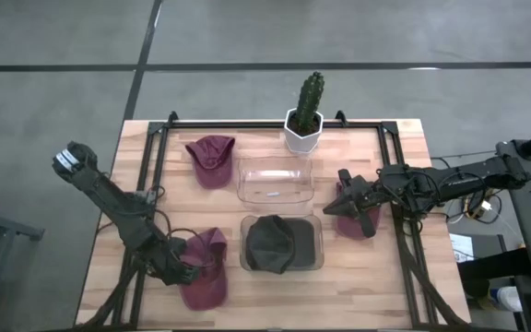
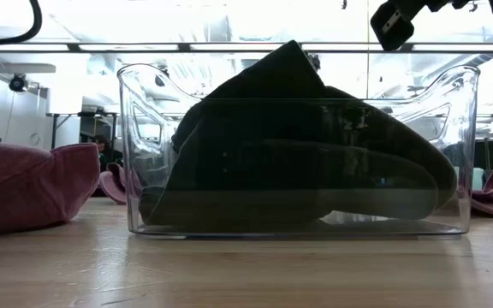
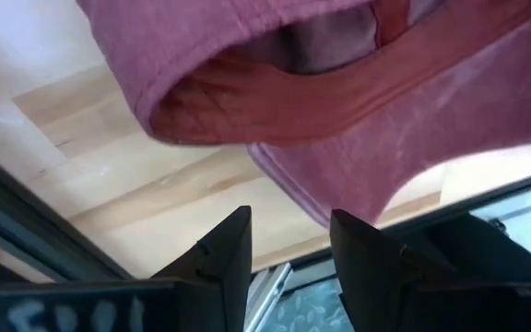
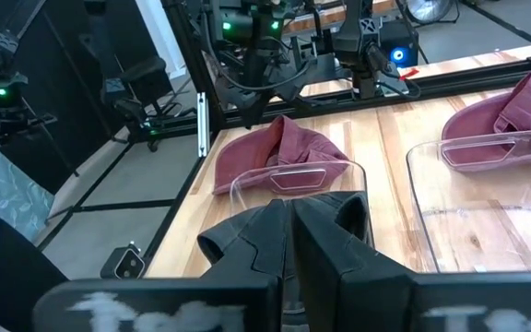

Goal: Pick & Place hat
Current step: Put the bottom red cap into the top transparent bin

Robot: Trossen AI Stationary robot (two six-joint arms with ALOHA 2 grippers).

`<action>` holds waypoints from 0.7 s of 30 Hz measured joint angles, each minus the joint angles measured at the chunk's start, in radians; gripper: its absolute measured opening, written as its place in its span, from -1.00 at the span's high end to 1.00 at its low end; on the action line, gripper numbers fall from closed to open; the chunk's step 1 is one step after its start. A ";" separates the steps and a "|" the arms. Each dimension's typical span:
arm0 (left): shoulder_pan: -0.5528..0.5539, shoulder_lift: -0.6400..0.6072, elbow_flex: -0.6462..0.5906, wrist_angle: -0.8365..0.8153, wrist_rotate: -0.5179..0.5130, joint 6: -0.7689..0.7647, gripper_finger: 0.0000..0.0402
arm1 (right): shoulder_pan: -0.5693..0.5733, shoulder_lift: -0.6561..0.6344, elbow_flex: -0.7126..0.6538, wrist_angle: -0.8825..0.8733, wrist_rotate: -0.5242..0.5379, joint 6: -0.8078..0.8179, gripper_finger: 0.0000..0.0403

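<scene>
From above I see four hats on the wooden counter (image 1: 358, 277), three of them by clear bins. The dark hat (image 1: 273, 244) sits bunched inside the near clear bin (image 1: 316, 263), its long axis running across the counter; from counter height it fills that bin wall to wall, its peak rising just above the rim. The far clear bin (image 1: 275, 180) holds no hat.

My left claw (image 1: 188, 273) rests at the near-left maroon hat (image 1: 206, 269), which lies just left of the near bin, long axis running near to far. In the left wrist view the two dark fingers (image 3: 224, 254) stand parted, with the hat's maroon cloth and orange-lined rim directly beyond the tips; I cannot tell whether they touch the cloth.

My right claw (image 1: 347, 191) is clenched with nothing between its fingers, over the right-hand maroon hat (image 1: 356, 219), which lies just right of the two bins. I cannot make out which way that hat's brim points.

A fourth maroon hat (image 1: 212, 159) lies at the far left, beside the empty bin, its brim toward the near edge. A potted cactus (image 1: 306, 112) stands at the far edge.
</scene>
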 joint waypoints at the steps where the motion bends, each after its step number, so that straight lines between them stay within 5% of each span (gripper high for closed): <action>1: 0.000 0.004 0.000 0.000 -0.002 -0.003 0.30 | 0.000 0.000 0.000 -0.001 0.000 0.000 0.91; 21: 0.001 0.059 0.000 -0.008 -0.109 -0.048 0.30 | 0.000 0.001 0.000 -0.003 0.000 0.002 0.91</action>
